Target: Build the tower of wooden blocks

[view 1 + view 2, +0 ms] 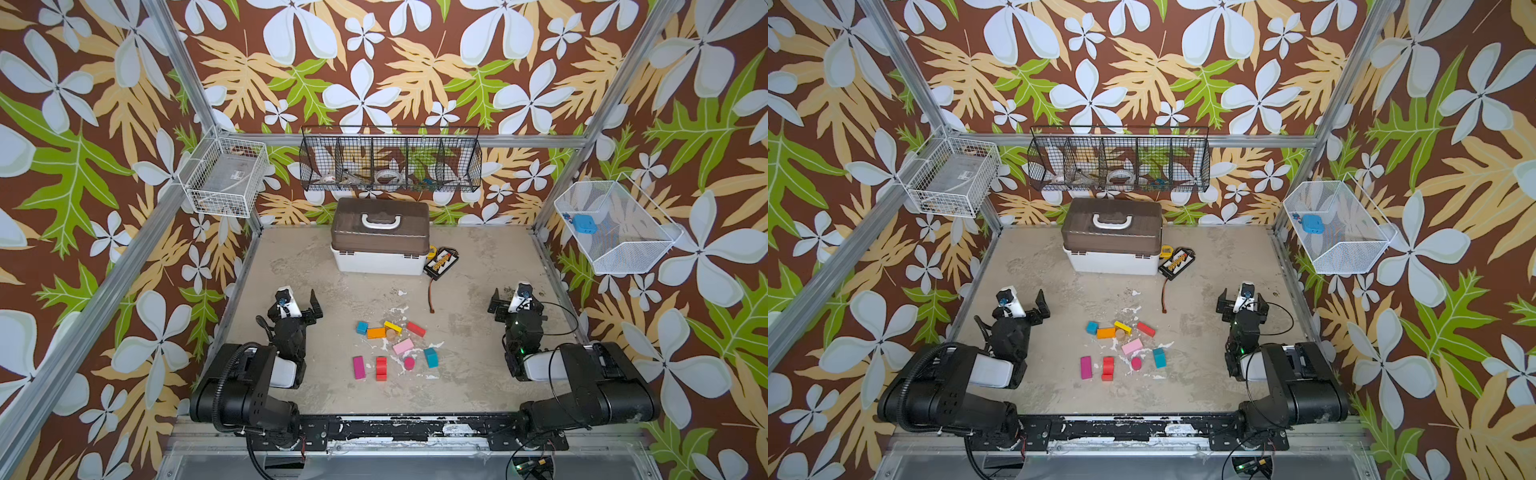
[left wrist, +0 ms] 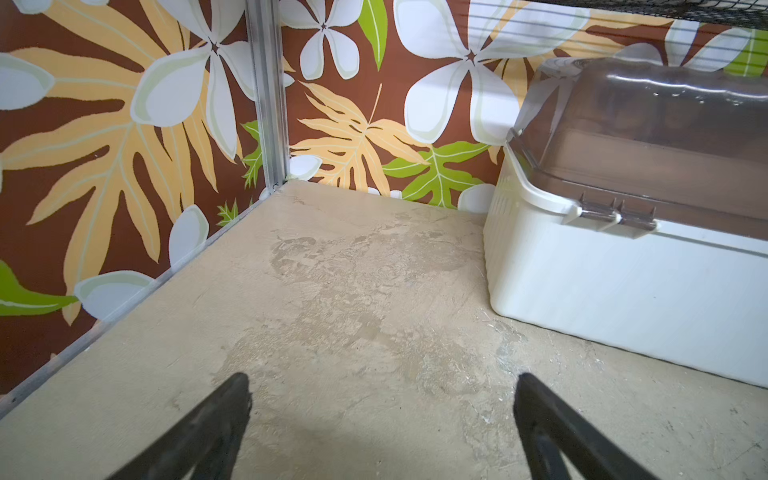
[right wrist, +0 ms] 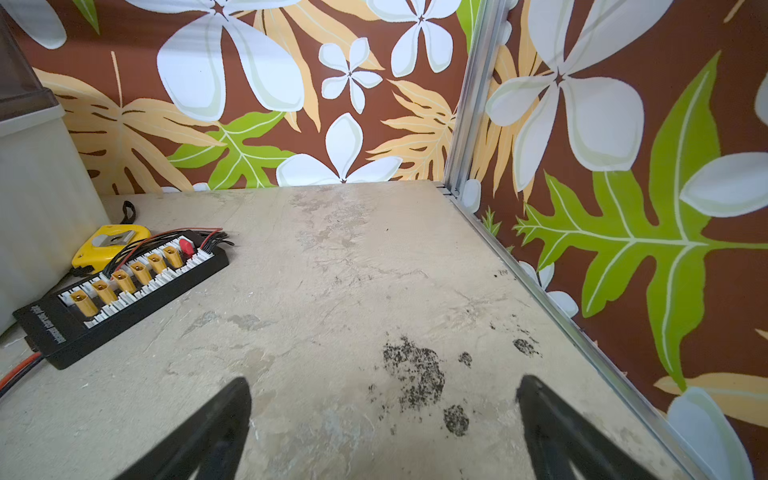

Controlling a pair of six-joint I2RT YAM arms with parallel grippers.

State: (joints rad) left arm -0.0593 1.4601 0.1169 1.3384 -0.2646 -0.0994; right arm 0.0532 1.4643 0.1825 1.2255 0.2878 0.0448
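Left gripper [image 2: 382, 384]: spread wide, empty.
Right gripper [image 3: 384, 386]: spread wide, empty.
Small painted wood blocks [image 1: 403, 345]: scattered, unstacked.

— What's lying in the black wire wall basket [image 1: 461, 162]?
— Too small to tell.
— And the white plastic box with the brown lid [image 2: 623, 282]?
— Cut off by the left wrist view's edge. Black and red wires [image 3: 187, 232] partly cover the yellow tape measure [image 3: 93, 255] beside it.
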